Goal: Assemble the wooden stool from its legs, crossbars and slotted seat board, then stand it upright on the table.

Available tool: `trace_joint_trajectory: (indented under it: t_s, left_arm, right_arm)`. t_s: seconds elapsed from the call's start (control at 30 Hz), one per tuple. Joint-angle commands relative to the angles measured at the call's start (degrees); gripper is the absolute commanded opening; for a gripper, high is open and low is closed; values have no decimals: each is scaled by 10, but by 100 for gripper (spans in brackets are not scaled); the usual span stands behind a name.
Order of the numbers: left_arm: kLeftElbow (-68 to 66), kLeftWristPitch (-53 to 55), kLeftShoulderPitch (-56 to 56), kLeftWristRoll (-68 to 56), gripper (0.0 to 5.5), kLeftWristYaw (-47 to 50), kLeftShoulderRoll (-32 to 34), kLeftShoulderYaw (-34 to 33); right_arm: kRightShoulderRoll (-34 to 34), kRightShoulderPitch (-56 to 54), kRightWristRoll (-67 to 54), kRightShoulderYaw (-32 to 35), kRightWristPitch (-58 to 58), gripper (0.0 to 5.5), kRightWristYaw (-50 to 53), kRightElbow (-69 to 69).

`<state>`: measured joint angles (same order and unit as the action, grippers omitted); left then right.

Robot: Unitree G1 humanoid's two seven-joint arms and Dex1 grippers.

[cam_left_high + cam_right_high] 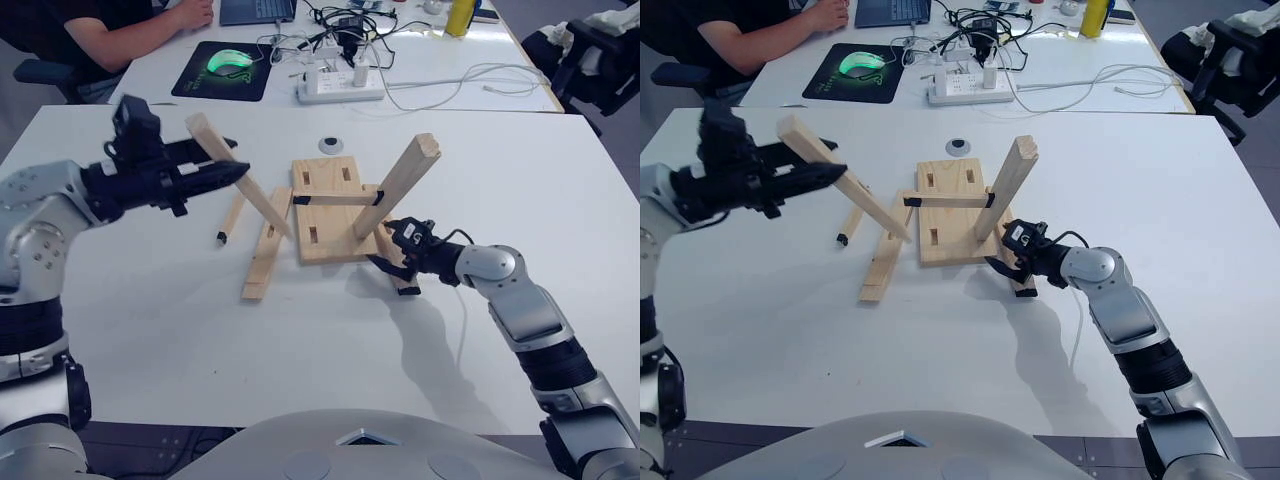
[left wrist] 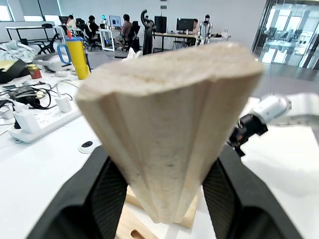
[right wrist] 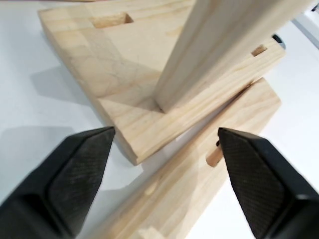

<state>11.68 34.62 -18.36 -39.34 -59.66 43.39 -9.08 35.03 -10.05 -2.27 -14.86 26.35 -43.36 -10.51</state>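
From the head views, the left tool (image 1: 232,171) is clamped on a pale wooden leg (image 1: 262,205), held off the counter (image 1: 150,320) and slanting down toward the left edge of the slotted seat board (image 1: 335,225). The board lies flat mid-counter. A second leg (image 1: 405,180) stands tilted at its near right corner, and a thin crossbar (image 1: 335,198) with dark ends runs left from it. A loose leg (image 1: 262,262) and a short crossbar (image 1: 230,220) lie just left of the board.

The left wrist view adds the held leg's grooved end, pinched between black fingers (image 2: 107,194). The right wrist view shows the right tool (image 3: 165,132) spread wide, its fingers either side of the board's corner, where the standing leg meets the board. Another piece (image 3: 199,184) lies beside that corner.
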Motion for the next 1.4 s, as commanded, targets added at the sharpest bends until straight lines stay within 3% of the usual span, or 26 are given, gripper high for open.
trace_joint_trajectory:
  t_s: [0.03,0.47,0.97,1.4]
  left_arm:
    - [7,-55,25,35,208,-9,-3,8]
    - [28,-73,-12,31,208,-8,-17,21]
    - [-45,-127,-7,47,208,-34,-54,40]
    - [-97,-144,24,79,208,-80,-35,75]
  right_arm:
    - [14,-22,-4,3,-9,384,-27,17]
    - [9,-35,8,-17,-36,384,-49,53]
    - [-2,-60,14,-32,-51,384,-75,83]
    - [-4,-69,25,-41,-61,384,-92,96]
